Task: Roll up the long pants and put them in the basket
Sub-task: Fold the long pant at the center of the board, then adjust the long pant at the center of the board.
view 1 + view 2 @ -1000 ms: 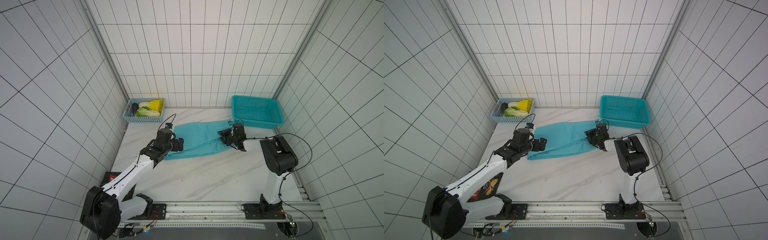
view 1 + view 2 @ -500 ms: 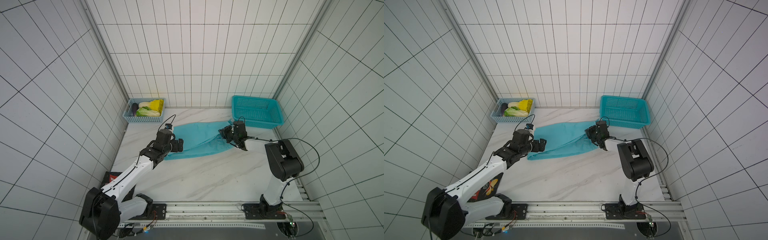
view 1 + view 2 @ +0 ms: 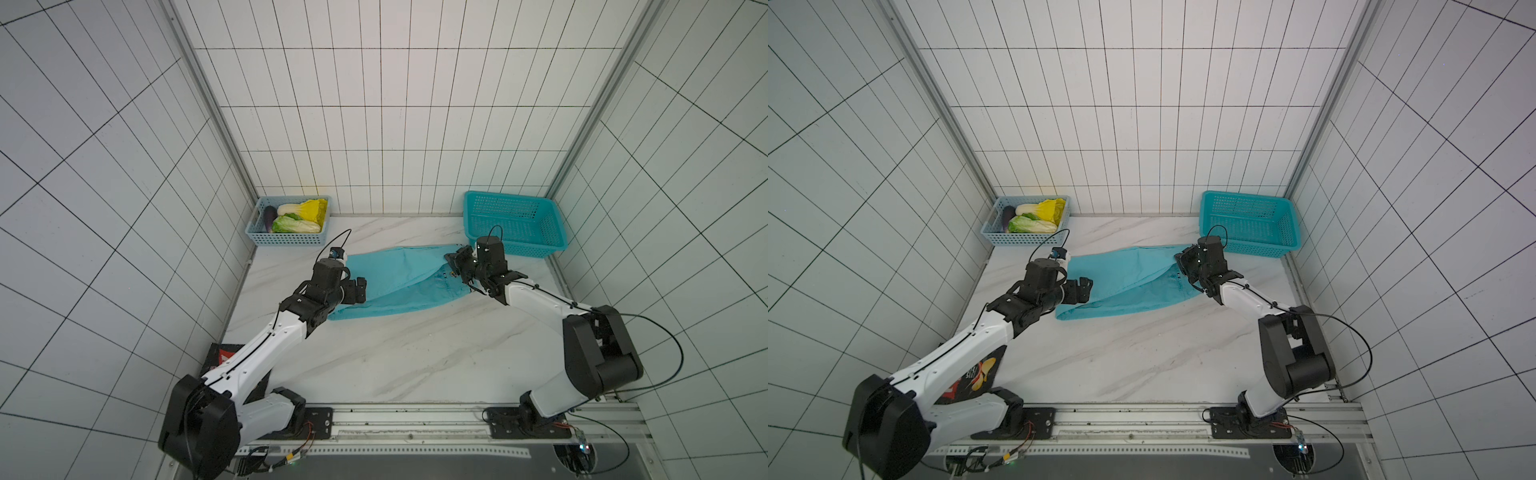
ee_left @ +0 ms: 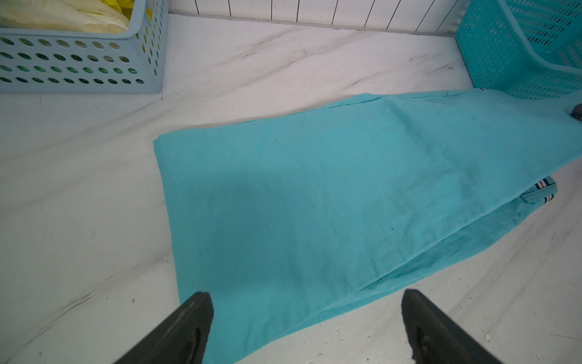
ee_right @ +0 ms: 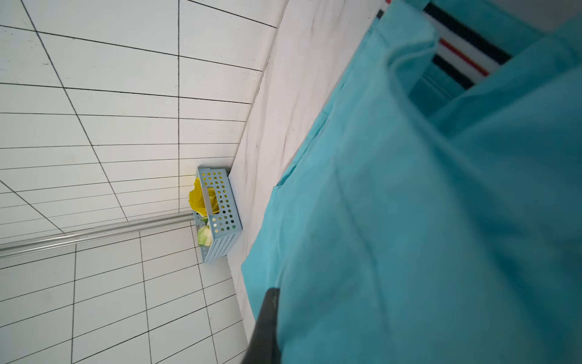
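Observation:
The long pants (image 3: 399, 278) (image 3: 1125, 278) lie folded flat on the marble table, teal cloth running left to right. My left gripper (image 3: 360, 289) (image 3: 1084, 286) hovers open over their left end; in the left wrist view its two dark fingertips straddle the cloth's near corner (image 4: 304, 302). My right gripper (image 3: 455, 266) (image 3: 1181, 262) is shut on the waist end, which is raised a little. In the right wrist view the pants (image 5: 409, 220) drape over the jaws, and only one finger (image 5: 266, 321) shows. A striped waistband (image 5: 463, 53) peeks out.
A light-blue basket (image 3: 286, 239) with cabbage and an eggplant stands at the back left corner. A teal mesh basket (image 3: 515, 245) sits at the back right, right behind my right wrist. Tiled walls close in three sides.
My right gripper has shut on the waist end of the pants and its elbow has swung out toward the front right. The left arm has stayed where it was, still open.

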Tool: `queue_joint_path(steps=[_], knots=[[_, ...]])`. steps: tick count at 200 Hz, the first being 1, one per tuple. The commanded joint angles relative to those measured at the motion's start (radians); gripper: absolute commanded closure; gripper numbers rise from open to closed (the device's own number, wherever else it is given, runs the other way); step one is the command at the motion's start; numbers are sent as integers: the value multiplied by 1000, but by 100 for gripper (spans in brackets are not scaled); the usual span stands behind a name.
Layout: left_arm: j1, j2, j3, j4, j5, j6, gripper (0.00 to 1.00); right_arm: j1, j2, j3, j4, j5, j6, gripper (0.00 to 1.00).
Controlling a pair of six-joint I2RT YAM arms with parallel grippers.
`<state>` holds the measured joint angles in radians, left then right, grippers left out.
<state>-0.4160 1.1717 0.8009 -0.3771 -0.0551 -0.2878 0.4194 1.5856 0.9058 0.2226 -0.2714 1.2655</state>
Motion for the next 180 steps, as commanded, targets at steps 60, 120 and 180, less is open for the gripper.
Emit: queue_joint_path(steps=[60, 120, 180], knots=[[64, -18, 48, 18, 72, 10, 2, 22, 115, -123, 55, -125, -106, 45], [92, 261, 221, -16, 173, 42, 43, 19, -380, -53, -532, 158, -340, 45], [187, 554, 304, -104, 161, 30, 67, 80, 123, 491, -723, -13, -779, 100]])
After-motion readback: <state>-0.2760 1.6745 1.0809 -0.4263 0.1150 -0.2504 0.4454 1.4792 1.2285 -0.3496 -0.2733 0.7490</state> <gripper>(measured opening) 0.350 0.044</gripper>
